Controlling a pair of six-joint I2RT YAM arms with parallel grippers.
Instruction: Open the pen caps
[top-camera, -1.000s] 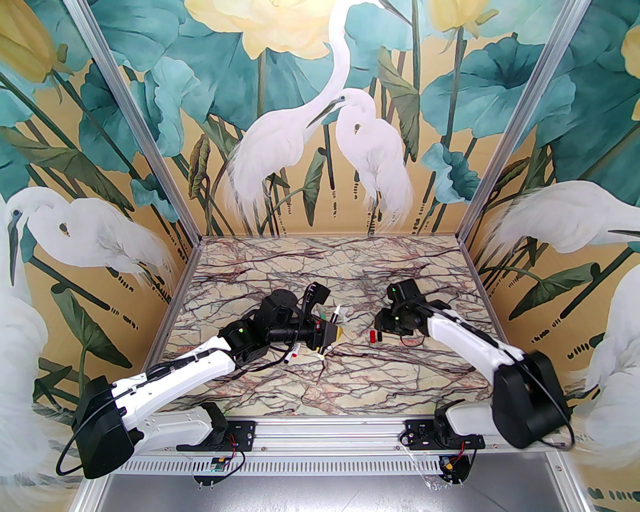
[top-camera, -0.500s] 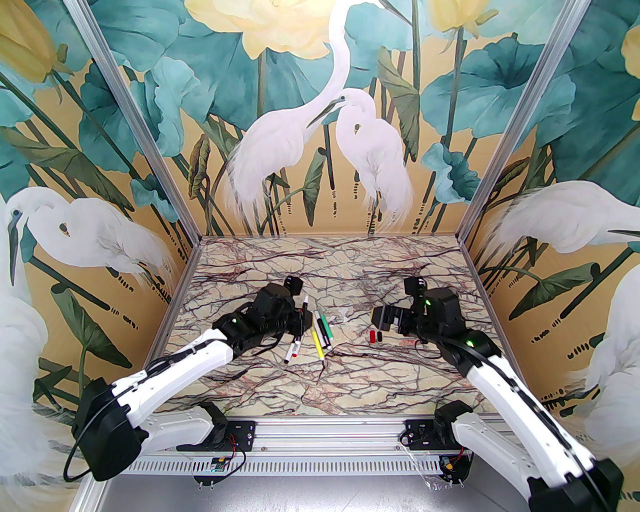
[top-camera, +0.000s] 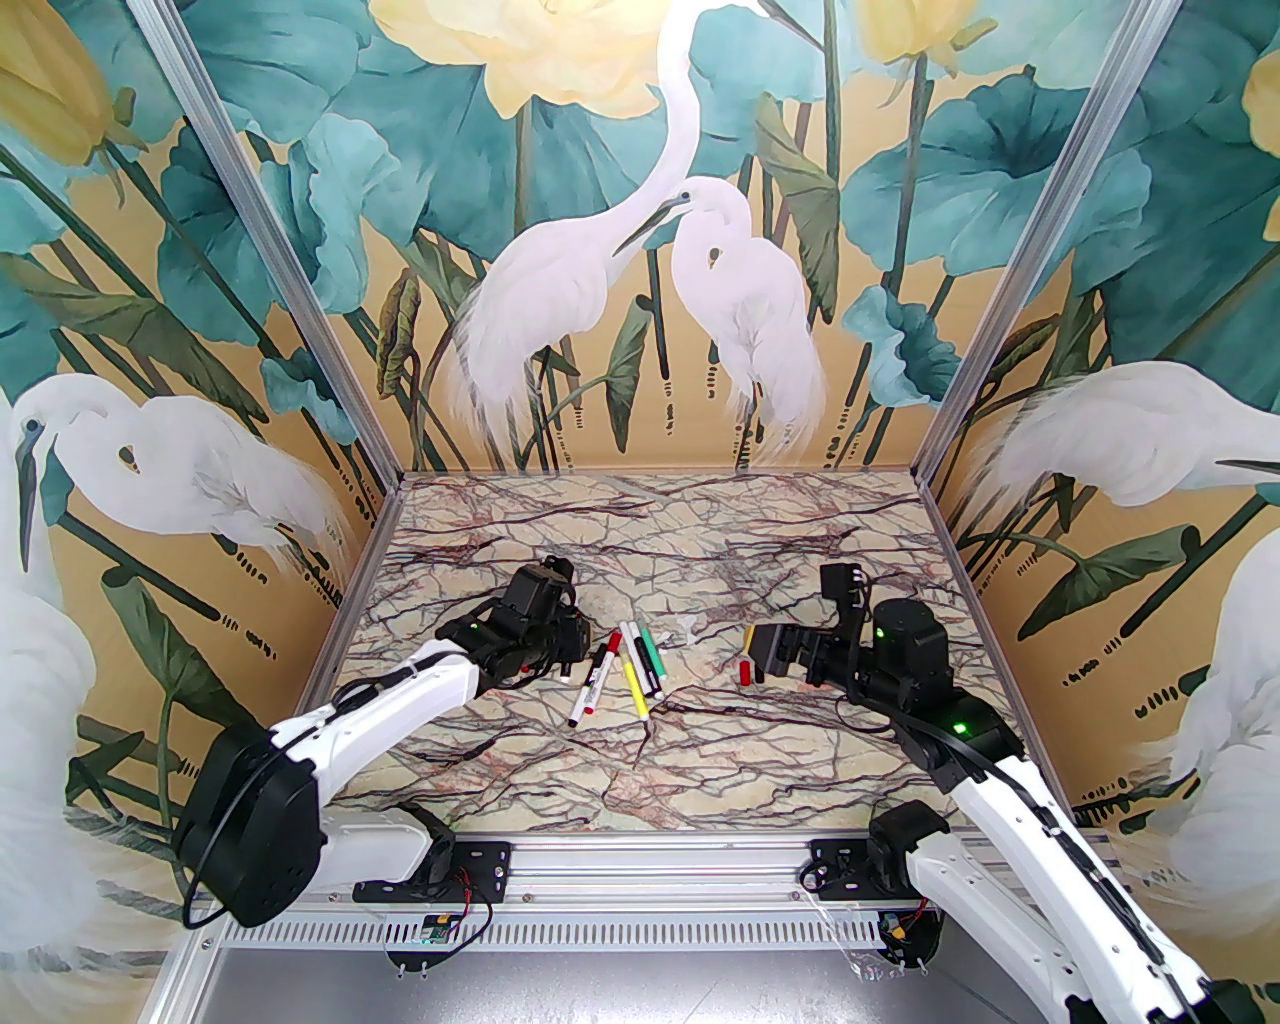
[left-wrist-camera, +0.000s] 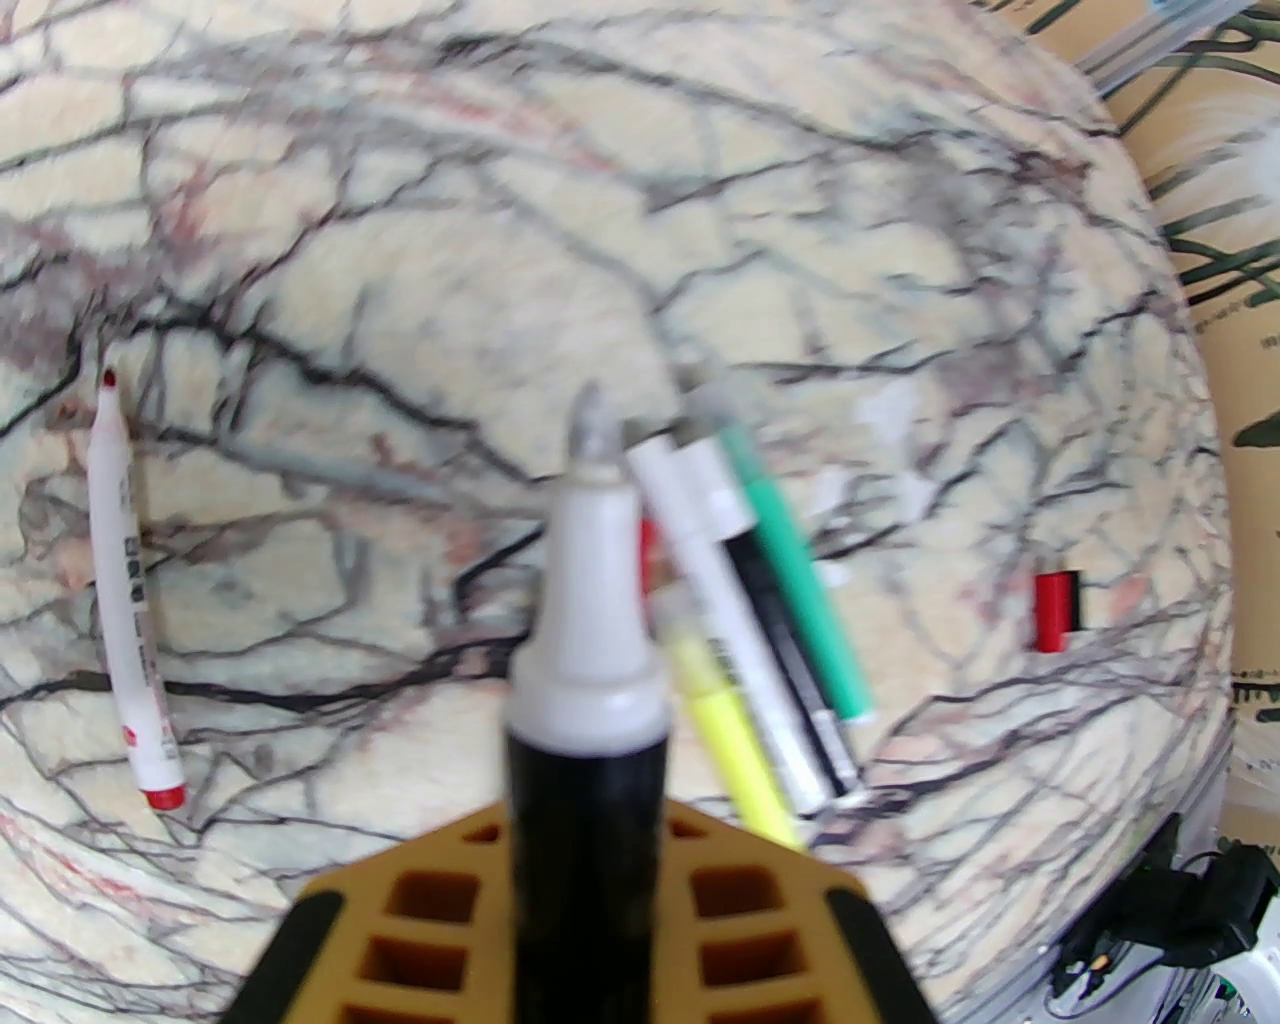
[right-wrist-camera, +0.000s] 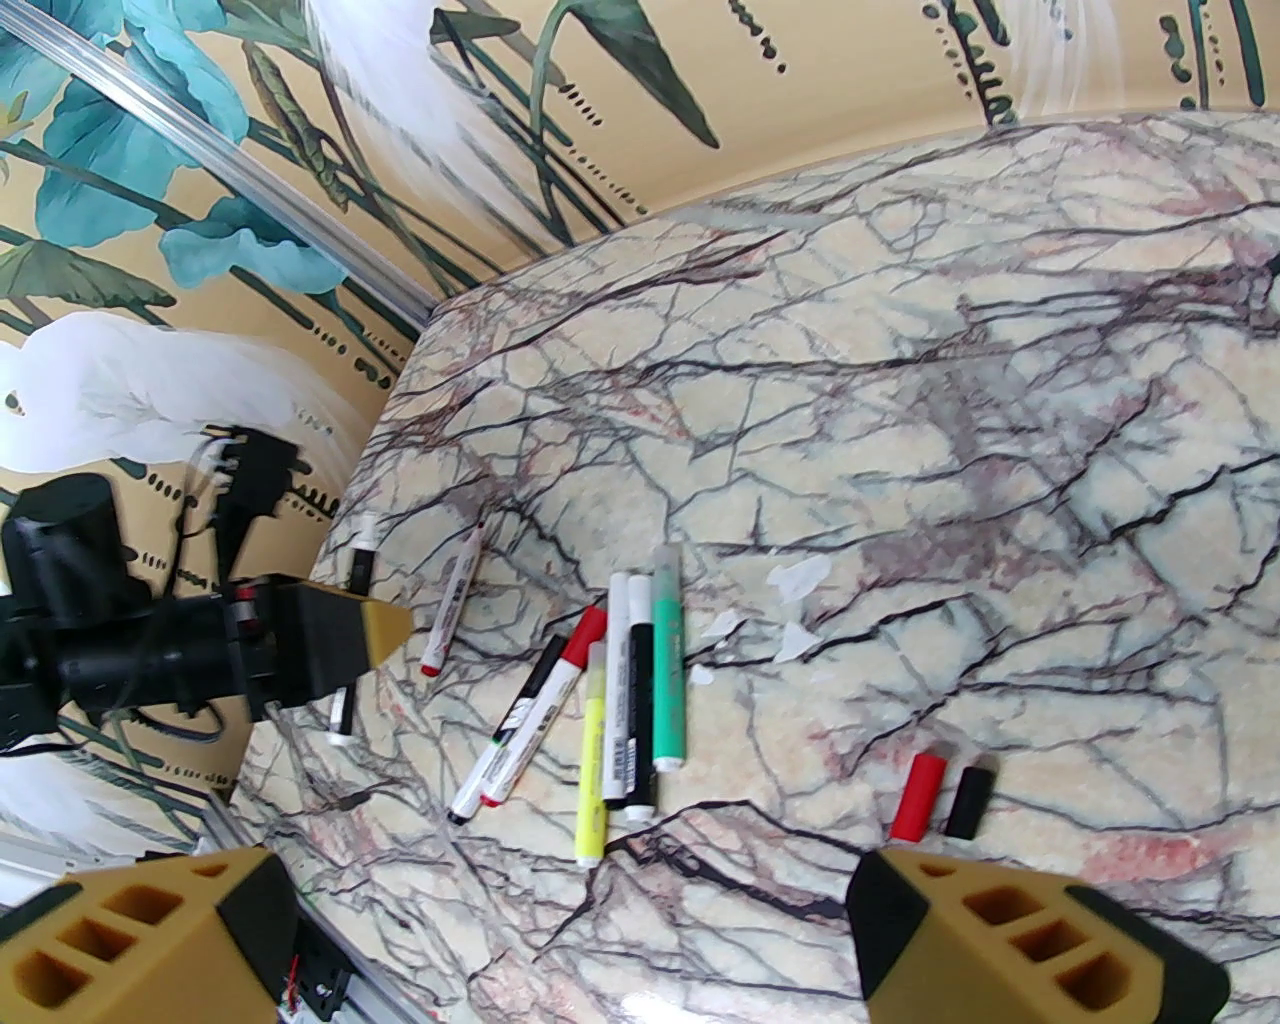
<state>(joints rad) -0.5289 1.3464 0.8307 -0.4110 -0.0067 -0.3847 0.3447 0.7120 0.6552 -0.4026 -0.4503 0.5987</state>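
Smooth, stone-patterned and faintly glossy across the counter (top-camera: 700, 540). Slick plastic on the pens (right-wrist-camera: 640, 700), with a light shine along the barrels. Same smooth plastic on the red cap (right-wrist-camera: 918, 797) and black cap (right-wrist-camera: 968, 803), duller in finish. Matt ochre plastic, moulded with square hollows, on the fingers (right-wrist-camera: 1010, 930) of the right tool (right-wrist-camera: 565, 880) and on the left tool (left-wrist-camera: 588, 840), clamped on a glossy black pen (left-wrist-camera: 585, 780). Shiny white shells on the arms (top-camera: 400, 710); brushed metal on the base rail (top-camera: 650, 880). Matt print on the walls (top-camera: 200, 300).
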